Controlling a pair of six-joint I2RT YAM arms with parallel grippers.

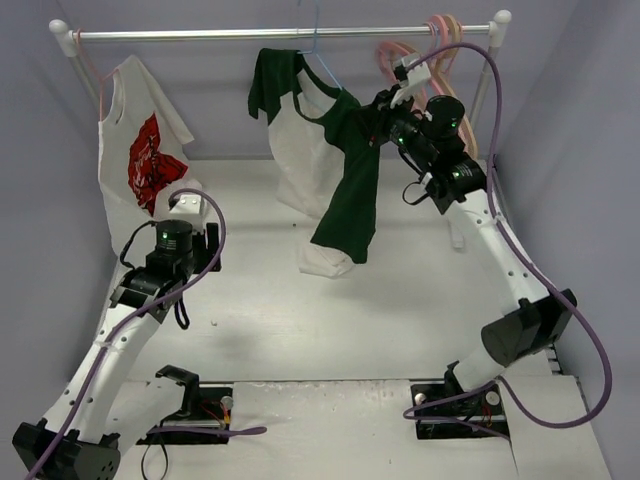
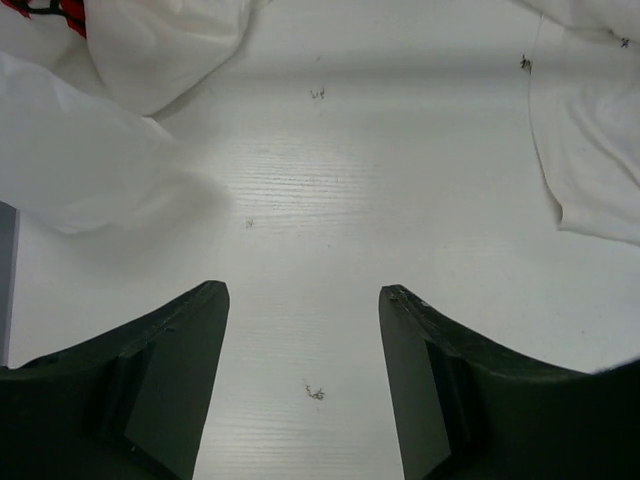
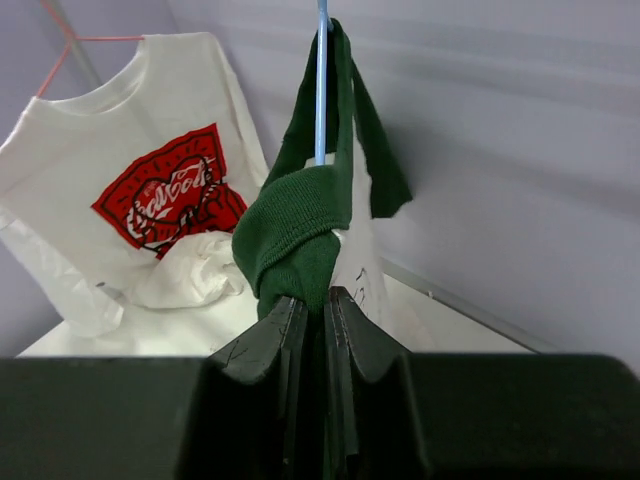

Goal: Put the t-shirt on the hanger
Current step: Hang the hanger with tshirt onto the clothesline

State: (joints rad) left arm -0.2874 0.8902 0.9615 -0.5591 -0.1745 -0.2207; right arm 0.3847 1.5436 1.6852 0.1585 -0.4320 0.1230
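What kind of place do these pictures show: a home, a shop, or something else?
Most likely a robot test bench, not a home. The left arm and right arm are bolted to a white table, plain grey walls close it in, and a small clothes rail spans the back.

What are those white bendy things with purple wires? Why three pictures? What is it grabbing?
Those are two robot arms, each ending in a two-finger pincher called a gripper. The big picture looks down from above; the other two come from little cameras on each wrist. From a rail hang a white shirt with a red print, some pink hangers and a thin blue hanger. The right gripper is pinched shut on the green cloth of the t-shirt, which is draped on that blue hanger. The left gripper is open and empty, over the white table.
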